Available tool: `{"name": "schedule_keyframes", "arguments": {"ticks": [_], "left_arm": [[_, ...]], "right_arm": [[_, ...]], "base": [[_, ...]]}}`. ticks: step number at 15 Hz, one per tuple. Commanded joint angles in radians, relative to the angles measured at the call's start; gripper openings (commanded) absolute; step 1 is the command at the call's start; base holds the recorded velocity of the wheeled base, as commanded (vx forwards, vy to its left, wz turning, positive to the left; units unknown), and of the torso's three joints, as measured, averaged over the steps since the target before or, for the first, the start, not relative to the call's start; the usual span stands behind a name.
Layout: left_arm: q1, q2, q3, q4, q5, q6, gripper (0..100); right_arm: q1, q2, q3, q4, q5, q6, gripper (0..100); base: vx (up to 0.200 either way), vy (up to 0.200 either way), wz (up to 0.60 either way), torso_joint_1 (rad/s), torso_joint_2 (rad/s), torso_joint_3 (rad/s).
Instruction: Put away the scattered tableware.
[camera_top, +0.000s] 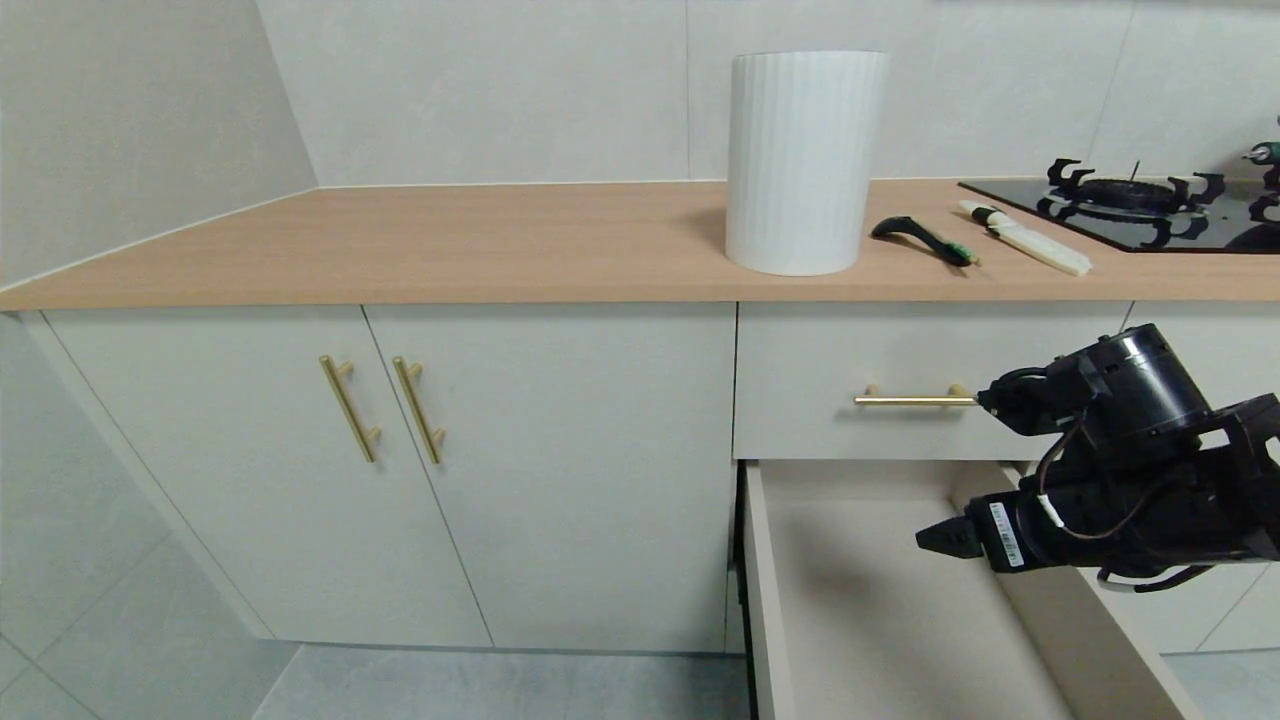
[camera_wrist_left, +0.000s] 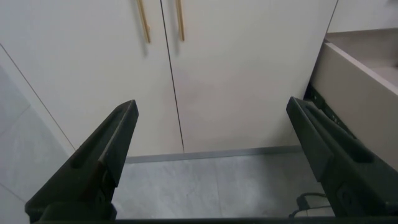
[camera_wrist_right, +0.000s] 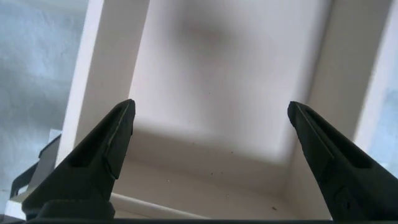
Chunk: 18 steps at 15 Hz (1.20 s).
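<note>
The right arm (camera_top: 1150, 400) sticks in low from the right side and points left. The right gripper (camera_wrist_right: 210, 109) has its two black fingers spread wide apart. The left gripper (camera_wrist_left: 210, 106) is spread wide too.

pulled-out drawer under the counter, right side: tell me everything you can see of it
The open drawer is a cream box, smooth like laminated board, with a flat floor and thin upright walls. It is pulled well out toward the robot, directly below the closed drawer with the brass bar handle. Its floor shows a soft shadow and a few dark specks. The right gripper hangs over it, fingers open, with no visible contact.
</note>
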Motion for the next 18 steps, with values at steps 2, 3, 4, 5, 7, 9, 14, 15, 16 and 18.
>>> {"name": "schedule_keyframes", "arguments": {"ticks": [2,3,4,5,7,9,14,15,16,18], "left_arm": [[0.0,0.002,0.0,0.0,0.0,0.0,100],[0.0,0.002,0.0,0.0,0.0,0.0,100],[0.0,0.002,0.0,0.0,0.0,0.0,100],[0.0,0.002,0.0,0.0,0.0,0.0,100],[0.0,0.002,0.0,0.0,0.0,0.0,100],[0.0,0.002,0.0,0.0,0.0,0.0,100],[0.0,0.002,0.0,0.0,0.0,0.0,100],[0.0,0.002,0.0,0.0,0.0,0.0,100],[0.0,0.002,0.0,0.0,0.0,0.0,100],[0.0,0.002,0.0,0.0,0.0,0.0,100]], "right_arm": [[0.0,0.0,0.003,0.001,-0.004,0.0,100],[0.0,0.0,0.003,0.001,-0.005,0.0,100],[0.0,0.0,0.003,0.001,-0.005,0.0,100],[0.0,0.002,0.003,0.001,-0.005,0.0,100],[0.0,0.005,0.003,0.001,-0.013,0.0,100],[0.0,0.006,0.002,0.001,-0.016,0.0,100],[0.0,0.006,0.003,-0.001,-0.017,0.0,100],[0.0,0.005,0.002,-0.015,-0.017,0.0,100],[0.0,-0.003,0.002,-0.055,-0.022,0.0,100],[-0.004,0.002,-0.012,-0.133,-0.027,-0.006,100]], "base": [[0.0,0.0,0.0,0.071,-0.26,-0.268],[0.0,0.0,0.0,0.1,-0.21,-0.305],[0.0,0.0,0.0,0.134,-0.46,-0.325],[0.0,0.0,0.0,0.129,-0.56,-0.32],[0.0,0.0,0.0,0.127,-0.51,-0.3],[0.0,0.0,0.0,0.161,-0.47,-0.305],[0.0,0.0,0.0,0.179,-0.48,-0.295],[0.0,0.0,0.0,0.183,-0.49,-0.295],[0.0,0.0,0.0,0.139,-0.34,-0.203],[0.0,0.0,0.0,0.058,-0.14,-0.085]]}}
